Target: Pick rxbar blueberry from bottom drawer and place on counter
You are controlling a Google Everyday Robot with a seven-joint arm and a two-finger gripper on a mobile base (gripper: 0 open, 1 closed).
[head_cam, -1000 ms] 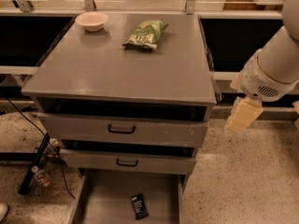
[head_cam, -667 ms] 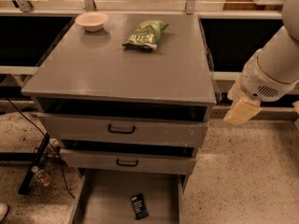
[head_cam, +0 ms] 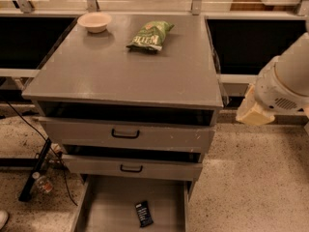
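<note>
Counter (head_cam: 120,71): grey cabinet top, same as a second ago; the bar is not on it.
Bottom drawer (head_cam: 108,204): pulled out at 6 o'clock of the cabinet, floor exposed, no shift.
Arm (head_cam: 289,76): white, at 3 o'clock of the cabinet, off the counter's right edge.
Gripper (head_cam: 253,112): pale block at the arm's 8 o'clock, level with the top drawer. It has crept slightly toward 12 o'clock over the last second. Grip state: empty; open or shut, cannot tell.
Chip bag (head_cam: 150,35): green, at 12 o'clock on the counter, untouched.
Bowl (head_cam: 94,21): at the counter's 11 o'clock corner, untouched.
Rxbar blueberry (head_cam: 143,213): dark bar flat on the drawer floor, toward 5 o'clock of the visible floor, well apart from the gripper, unmoved.
Reading: only the arm and gripper have changed. The pick looks not yet started, and it likely needs a swing toward 7 o'clock and a descent into the drawer.
</note>
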